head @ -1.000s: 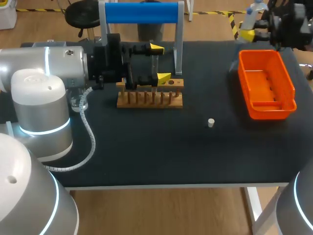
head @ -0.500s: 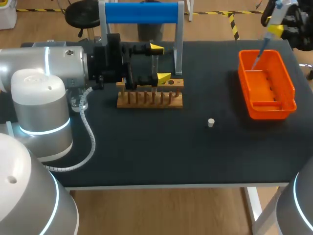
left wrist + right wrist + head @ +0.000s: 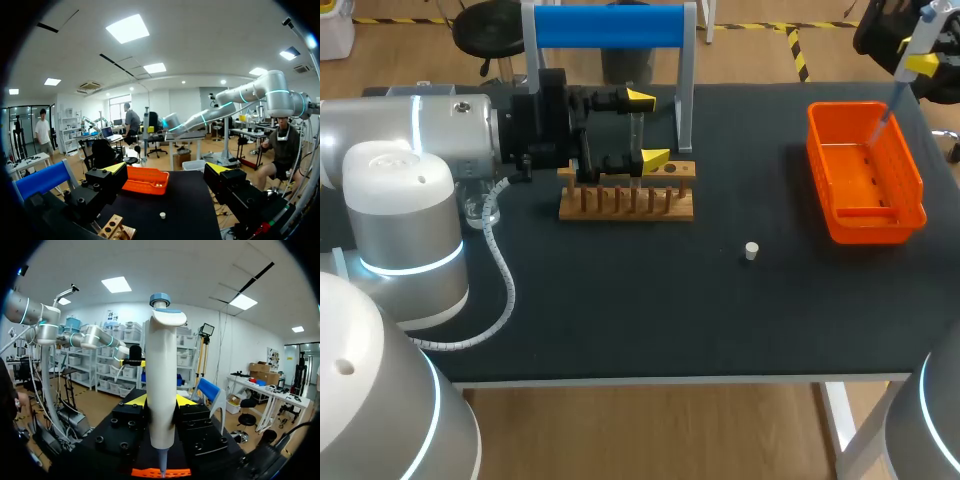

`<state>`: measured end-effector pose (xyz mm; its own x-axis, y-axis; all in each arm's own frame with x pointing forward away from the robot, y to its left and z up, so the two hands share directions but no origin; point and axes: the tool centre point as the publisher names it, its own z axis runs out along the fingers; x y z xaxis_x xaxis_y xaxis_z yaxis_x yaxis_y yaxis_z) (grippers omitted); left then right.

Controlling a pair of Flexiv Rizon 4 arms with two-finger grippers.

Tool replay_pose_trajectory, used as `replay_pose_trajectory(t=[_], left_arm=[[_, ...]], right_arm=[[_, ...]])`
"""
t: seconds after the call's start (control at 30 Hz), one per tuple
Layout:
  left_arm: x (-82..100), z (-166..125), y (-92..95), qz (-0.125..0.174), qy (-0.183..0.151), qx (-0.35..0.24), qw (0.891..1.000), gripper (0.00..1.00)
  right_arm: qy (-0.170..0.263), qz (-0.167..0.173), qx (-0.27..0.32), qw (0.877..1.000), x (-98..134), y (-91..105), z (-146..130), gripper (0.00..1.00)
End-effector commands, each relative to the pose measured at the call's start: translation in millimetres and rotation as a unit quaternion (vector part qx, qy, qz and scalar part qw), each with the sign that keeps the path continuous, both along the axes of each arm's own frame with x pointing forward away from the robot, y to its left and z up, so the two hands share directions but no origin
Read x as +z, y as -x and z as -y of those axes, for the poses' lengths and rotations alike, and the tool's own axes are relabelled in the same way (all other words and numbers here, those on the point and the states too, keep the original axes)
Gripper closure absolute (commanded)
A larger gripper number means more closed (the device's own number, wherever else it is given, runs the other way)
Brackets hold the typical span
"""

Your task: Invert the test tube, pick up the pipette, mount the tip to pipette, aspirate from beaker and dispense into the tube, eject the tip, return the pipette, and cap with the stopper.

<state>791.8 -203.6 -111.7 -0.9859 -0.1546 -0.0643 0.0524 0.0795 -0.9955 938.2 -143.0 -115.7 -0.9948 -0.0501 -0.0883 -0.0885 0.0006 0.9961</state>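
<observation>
My right gripper (image 3: 918, 60) hangs above the far right of the table, shut on a white pipette (image 3: 917, 38) with a blue cap. The pipette's thin tip (image 3: 883, 122) points down into the orange bin (image 3: 910, 185). In the right wrist view the pipette (image 3: 161, 380) stands upright between the yellow fingertips (image 3: 136, 400), over the orange bin (image 3: 161, 472). My left gripper (image 3: 647, 128) stands open above the wooden tube rack (image 3: 625, 203); what looks like a thin clear tube (image 3: 636, 140) rises between its fingers. The left gripper (image 3: 167, 170) holds nothing. A small white stopper (image 3: 751, 251) lies on the mat.
A blue pipette stand (image 3: 610, 25) rises behind the rack. A glass beaker (image 3: 480, 211) sits partly hidden behind my left arm. The left wrist view takes in the orange bin (image 3: 145, 180), the stopper (image 3: 162, 215) and a corner of the rack (image 3: 117, 230).
The right arm has shifted the pipette right, so its tip now points into the bin's right side. The left arm has not moved.
</observation>
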Motion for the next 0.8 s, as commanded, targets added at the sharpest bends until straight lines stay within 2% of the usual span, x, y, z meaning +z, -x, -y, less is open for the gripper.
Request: replay_pose_trajectory(t=[0.03, 0.8], left_arm=[[-1.6, 1, 0.3, 0.002, 0.003, 0.003, 1.0, 0.0], [-1.6, 1, 0.3, 0.002, 0.003, 0.003, 1.0, 0.0]], right_arm=[[0.002, -0.001, 0.041, 0.999, -7, -6.2, 13, 1.0], [-0.01, -0.014, 0.041, 0.999, -16, -8.6, 29, 1.0]])
